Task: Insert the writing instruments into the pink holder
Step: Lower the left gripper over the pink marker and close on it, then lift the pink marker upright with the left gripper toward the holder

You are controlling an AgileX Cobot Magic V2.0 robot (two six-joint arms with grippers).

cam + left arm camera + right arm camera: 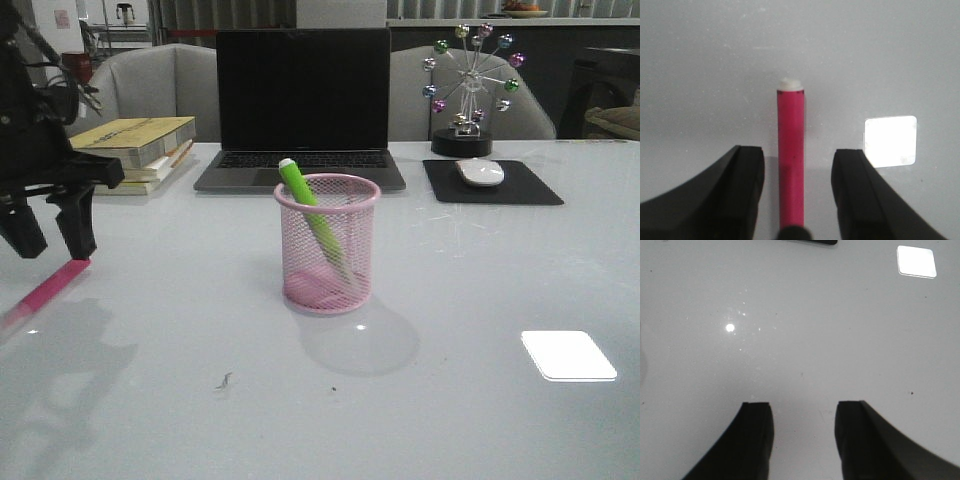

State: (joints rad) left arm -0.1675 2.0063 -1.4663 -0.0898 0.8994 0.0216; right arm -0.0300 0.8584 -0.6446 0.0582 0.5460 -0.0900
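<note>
Item pending: hot pink highlighter-style marker (790, 165) flat on table, centred between spread left gripper (797, 190) fingers. Advice: descend squarely, clamp mid-barrel. Right gripper (802, 435) spread, empty.

Holder (328, 245): round pink wire-mesh cup with solid rim and base, upright on the table near its centre. Green marker (312, 213): thick, lime, pale cap end uppermost; stands inside the holder, leaning back-left, top resting against the rim and poking above it. Pink marker (45, 293): thick, hot pink, pale tip at one end (790, 83); lies flat on the table, well left of the holder.
</note>
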